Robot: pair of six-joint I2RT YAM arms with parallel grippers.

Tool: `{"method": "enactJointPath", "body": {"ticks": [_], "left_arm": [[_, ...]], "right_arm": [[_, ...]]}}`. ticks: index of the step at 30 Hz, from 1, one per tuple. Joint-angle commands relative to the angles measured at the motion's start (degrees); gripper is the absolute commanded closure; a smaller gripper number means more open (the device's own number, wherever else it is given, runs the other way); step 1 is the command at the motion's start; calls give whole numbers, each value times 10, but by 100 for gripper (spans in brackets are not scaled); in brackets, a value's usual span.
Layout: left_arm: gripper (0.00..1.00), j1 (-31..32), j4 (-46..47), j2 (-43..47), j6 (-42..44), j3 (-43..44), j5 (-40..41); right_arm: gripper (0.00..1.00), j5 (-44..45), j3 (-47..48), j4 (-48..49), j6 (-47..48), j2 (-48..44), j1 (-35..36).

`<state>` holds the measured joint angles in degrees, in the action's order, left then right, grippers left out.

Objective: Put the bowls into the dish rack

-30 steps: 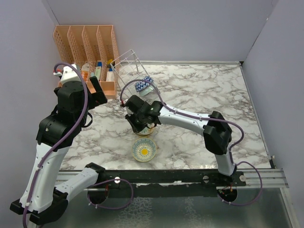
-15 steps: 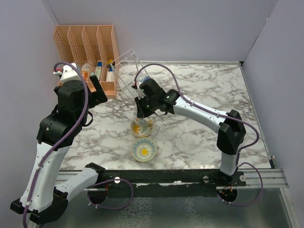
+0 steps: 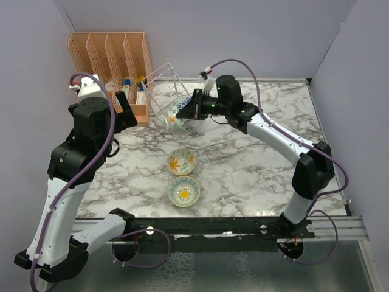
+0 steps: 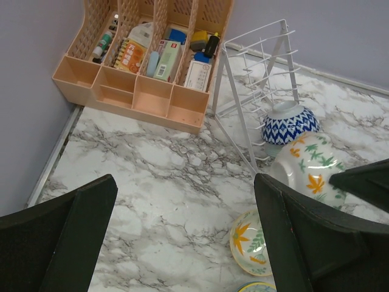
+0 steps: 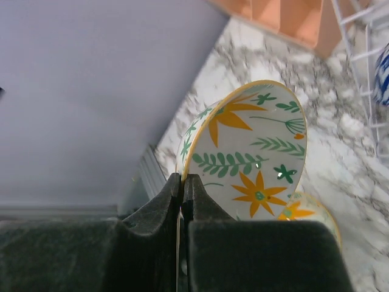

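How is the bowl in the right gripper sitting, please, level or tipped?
Tipped on edge: the right gripper pinches the orange-flower bowl by its rim.

Marble-pattern table (image 3: 255,176), plain lavender-grey walls (image 3: 213,36) on three sides. Metal rail (image 3: 331,230) along the near edge. Orange organizer (image 3: 109,55) in the far-left corner. Even light, soft shadows.
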<state>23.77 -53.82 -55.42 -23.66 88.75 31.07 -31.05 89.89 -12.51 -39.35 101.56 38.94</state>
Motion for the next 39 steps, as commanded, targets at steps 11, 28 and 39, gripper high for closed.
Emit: {"method": "enactJointPath", "body": {"ticks": [11,28,39], "left_arm": [[1,4,10,-12,47,21,10],[1,4,16,-16,85,-9,-2],[1,4,20,-7,90,-30,-7]], "right_arm": [[99,253,-76,582,-418,47,-50],[99,433,-53,658,-536,189,-17],[99,468,-91,659,-548,196,-3]]}}
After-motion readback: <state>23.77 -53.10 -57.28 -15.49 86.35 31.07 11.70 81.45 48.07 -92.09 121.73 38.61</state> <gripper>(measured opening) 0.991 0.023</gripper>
